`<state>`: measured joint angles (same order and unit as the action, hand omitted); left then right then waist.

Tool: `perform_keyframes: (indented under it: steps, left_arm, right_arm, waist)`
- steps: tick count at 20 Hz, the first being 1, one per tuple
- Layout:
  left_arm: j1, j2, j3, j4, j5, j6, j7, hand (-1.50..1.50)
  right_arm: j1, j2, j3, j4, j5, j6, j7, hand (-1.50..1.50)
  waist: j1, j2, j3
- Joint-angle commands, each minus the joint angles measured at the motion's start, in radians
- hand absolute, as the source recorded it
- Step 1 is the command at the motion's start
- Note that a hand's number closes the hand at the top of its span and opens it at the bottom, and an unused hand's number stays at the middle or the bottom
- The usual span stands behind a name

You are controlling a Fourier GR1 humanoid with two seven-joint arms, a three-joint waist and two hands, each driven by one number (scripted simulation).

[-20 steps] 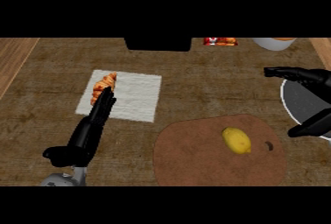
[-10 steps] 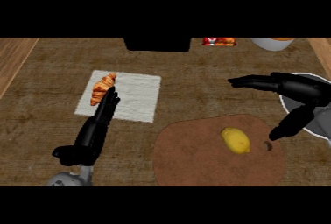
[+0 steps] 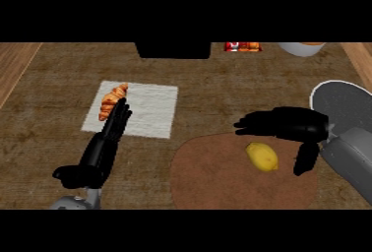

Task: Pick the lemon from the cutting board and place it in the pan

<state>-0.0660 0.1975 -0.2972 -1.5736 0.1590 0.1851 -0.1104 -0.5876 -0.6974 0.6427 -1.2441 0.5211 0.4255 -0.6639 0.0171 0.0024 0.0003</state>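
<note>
A yellow lemon (image 3: 262, 156) lies on the round brown cutting board (image 3: 218, 182) at lower centre. My right hand (image 3: 291, 125) hovers open just above and right of the lemon, fingers pointing left over it and the thumb hanging down at the lemon's right, not touching it. The grey pan (image 3: 345, 106) with its white rim sits at the right edge, partly hidden by my right forearm. My left hand (image 3: 105, 142) rests open at lower left, fingers pointing up toward the white cloth.
A white cloth (image 3: 138, 110) with a croissant (image 3: 112, 100) on its left side lies at upper left. A black box (image 3: 173, 49), a red packet (image 3: 241, 47) and a white bowl (image 3: 301, 48) line the back. Wooden edges flank the counter.
My right hand has swung left from over the pan to just above the lemon. The left arm shifted slightly. The lemon has not moved.
</note>
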Motion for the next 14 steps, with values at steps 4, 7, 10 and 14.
perform_keyframes:
  steps: [4, 7, 10, 14]
  left_arm:
    - [0.018, 0.005, 0.048, -0.030, -0.016, -0.025, 0.005, 0.00]
    - [0.014, -0.008, 0.046, -0.013, -0.030, -0.035, 0.030, 0.00]
    - [-0.001, -0.011, 0.087, 0.026, -0.021, -0.070, -0.011, 0.00]
    - [0.032, -0.022, 0.089, 0.029, -0.036, -0.090, -0.048, 0.00]
  right_arm:
    - [-0.005, 0.083, -0.017, 0.082, 0.144, 0.047, -0.054, -1.50]
    - [0.004, 0.042, -0.057, 0.083, 0.168, 0.075, -0.095, -1.50]
    - [0.013, 0.101, -0.082, 0.150, 0.216, 0.031, -0.113, -1.50]
    - [0.090, 0.093, -0.113, 0.021, 0.209, 0.077, -0.060, -1.50]
  waist:
    - [-0.009, -0.002, 0.000]
    - [-0.012, -0.002, 0.000]
    - [-0.010, -0.001, 0.000]
    - [-0.017, -0.003, -0.001]
